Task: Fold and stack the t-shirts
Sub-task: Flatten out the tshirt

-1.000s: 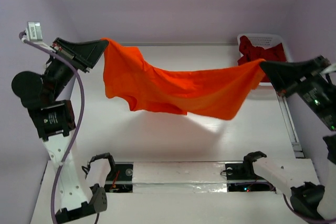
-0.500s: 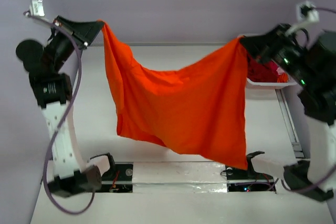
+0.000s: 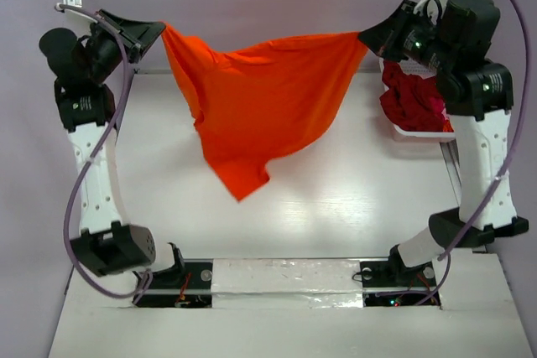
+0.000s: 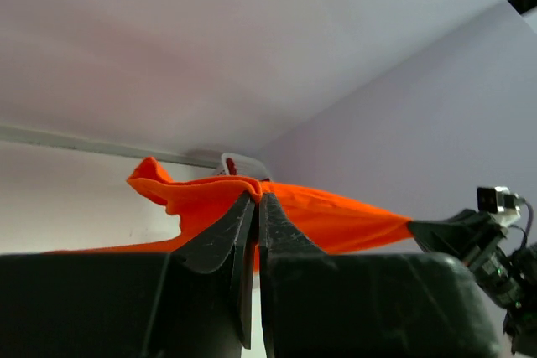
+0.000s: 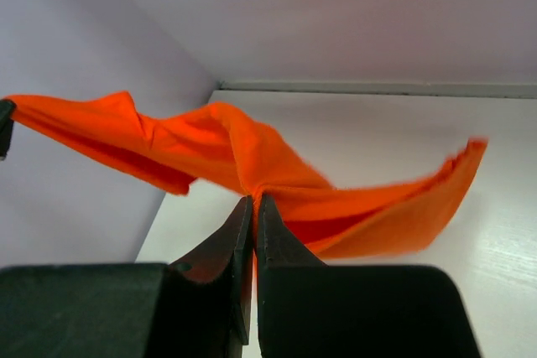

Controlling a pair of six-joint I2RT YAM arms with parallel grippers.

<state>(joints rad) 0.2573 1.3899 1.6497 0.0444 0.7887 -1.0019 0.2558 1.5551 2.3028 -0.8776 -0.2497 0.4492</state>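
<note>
The orange-red t-shirt (image 3: 260, 98) is being held up in the air, well above the table (image 3: 336, 215), and is being stretched between the two arms. One upper corner is being gripped by the left pincer (image 3: 158, 31) at about ten o'clock in the overhead view. The opposite corner is being gripped by the right pincer (image 3: 367, 38) at about two o'clock. In both wrist views the jaws are being pressed tight together, with orange cloth bunching out just past the tips.

The top edge is running almost taut from one pincer to the other, sagging only slightly. The body is hanging lopsided below it, and its lowest tip is pointing toward seven o'clock. That tip appears to be off the table, though this cannot be told for certain.

The step in hand is judged to be the spreading-out before any fold: the garment is being opened up, and nothing is being creased or stacked yet.

The next move is judged to call for both arms being lowered together toward the middle of the table. The corners should be held wide apart, so that the hanging tip is laid down first and the rest is drawn flat without bunching.

The crimson t-shirts (image 3: 411, 98) are lying heaped in the white basket (image 3: 415, 133) at about three o'clock, near the right pincer in the overhead view.
</note>
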